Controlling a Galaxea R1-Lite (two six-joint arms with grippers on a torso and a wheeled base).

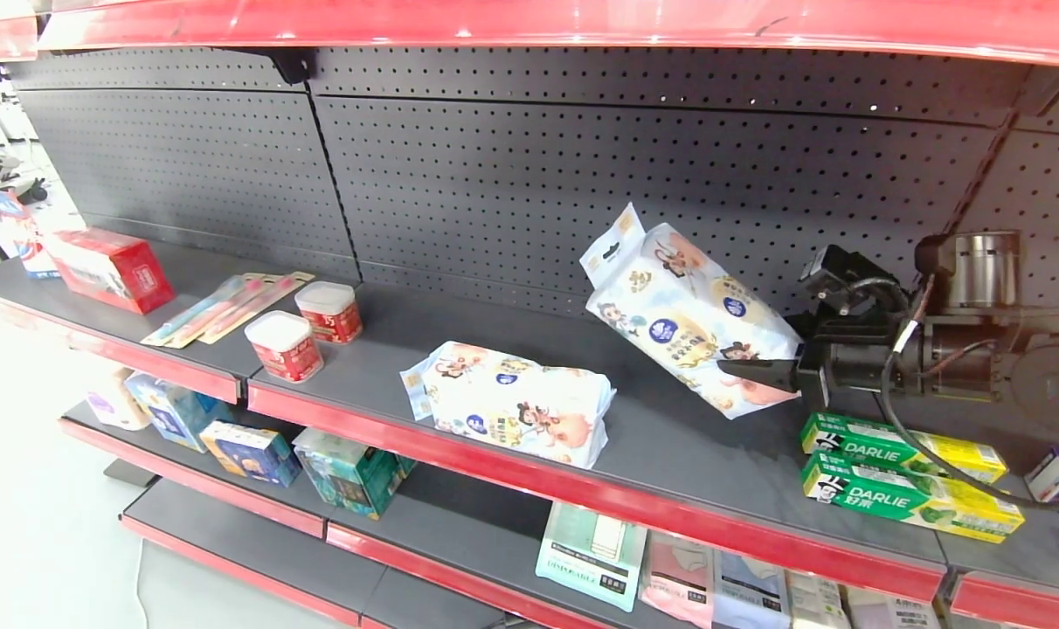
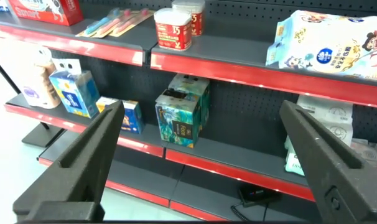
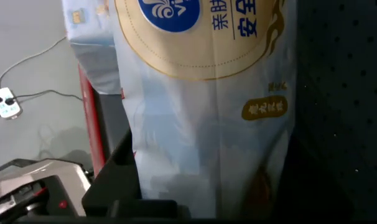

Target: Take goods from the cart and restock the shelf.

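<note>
My right gripper (image 1: 757, 371) is shut on one end of a white cartoon-printed wipes pack (image 1: 682, 306). It holds the pack tilted just above the dark shelf board (image 1: 652, 437), close to the pegboard back. The right wrist view shows the same pack (image 3: 207, 112) between the two dark fingers. A second, matching pack (image 1: 512, 402) lies flat near the shelf's red front edge, left of the held one. My left gripper (image 2: 201, 115) is open with nothing between its fingers. It faces the shelves lower down, below the lying pack (image 2: 331, 40).
Two green and yellow toothpaste boxes (image 1: 905, 476) lie just below my right gripper. Two red-and-white tubs (image 1: 307, 330), toothbrush packs (image 1: 224, 306) and a red box (image 1: 110, 266) occupy the shelf's left part. Teal boxes (image 2: 182, 112) stand on the lower shelf. Bare board lies between the two packs.
</note>
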